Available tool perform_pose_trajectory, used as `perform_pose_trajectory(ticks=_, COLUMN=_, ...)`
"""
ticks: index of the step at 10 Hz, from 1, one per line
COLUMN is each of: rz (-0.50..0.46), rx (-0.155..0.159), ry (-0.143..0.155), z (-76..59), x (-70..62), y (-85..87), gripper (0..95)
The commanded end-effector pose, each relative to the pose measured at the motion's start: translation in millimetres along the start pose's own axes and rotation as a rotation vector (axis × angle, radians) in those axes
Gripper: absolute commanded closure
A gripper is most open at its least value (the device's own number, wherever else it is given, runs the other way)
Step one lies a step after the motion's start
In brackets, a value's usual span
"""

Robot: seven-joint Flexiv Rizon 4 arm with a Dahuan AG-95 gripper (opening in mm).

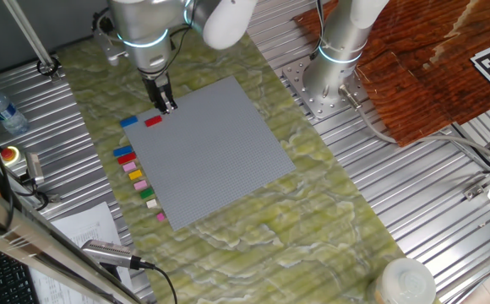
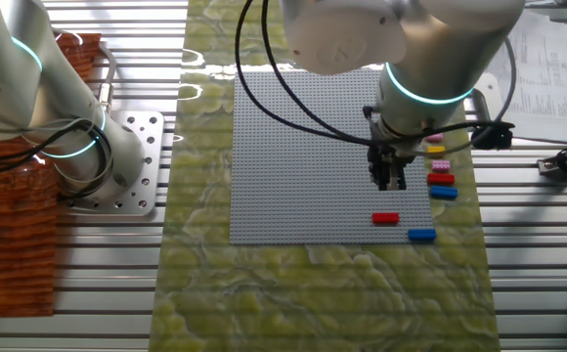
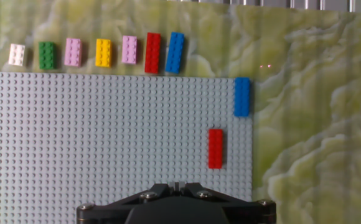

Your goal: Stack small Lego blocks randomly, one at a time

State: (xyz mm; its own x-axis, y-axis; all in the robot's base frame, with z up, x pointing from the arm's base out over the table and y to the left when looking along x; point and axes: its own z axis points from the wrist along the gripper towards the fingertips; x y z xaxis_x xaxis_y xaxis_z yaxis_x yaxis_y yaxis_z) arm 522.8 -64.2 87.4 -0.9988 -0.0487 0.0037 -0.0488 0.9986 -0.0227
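Note:
My gripper (image 1: 167,105) hangs over the grey baseplate (image 1: 220,152) near one corner, jaws shut with nothing seen between them. It also shows in the other fixed view (image 2: 389,182) and at the bottom of the hand view (image 3: 177,185). A red brick (image 3: 215,148) lies on the plate just ahead of the fingers. A blue brick (image 3: 242,96) lies at the plate's corner edge. Beside the plate, a row of small bricks lies on the mat: blue (image 3: 175,51), red (image 3: 152,53), pink (image 3: 129,49), yellow (image 3: 103,53), pink (image 3: 73,51), green (image 3: 46,55), whitish (image 3: 17,54).
A second arm's base (image 1: 329,80) stands on the metal table beyond the plate. A water bottle (image 1: 0,110) and a red button (image 1: 8,154) sit at the left. Papers (image 1: 84,224) and a microphone (image 1: 110,252) lie near the front left.

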Motion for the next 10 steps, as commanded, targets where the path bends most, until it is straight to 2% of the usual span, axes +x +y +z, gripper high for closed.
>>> perform_pose_trajectory(ticks=1, rz=-0.018, rx=0.004, ry=-0.006, z=-1.6, x=4.2, y=0.0, gripper=95.0)
perform_pose_trajectory(ticks=5, rz=-0.039, rx=0.003, ry=-0.001, z=-1.7, x=4.4, y=-0.1, gripper=95.0)
perform_pose_trajectory(ticks=10, rz=0.001, rx=0.007, ry=-0.009, z=-1.8, x=4.4, y=-0.1, gripper=95.0)
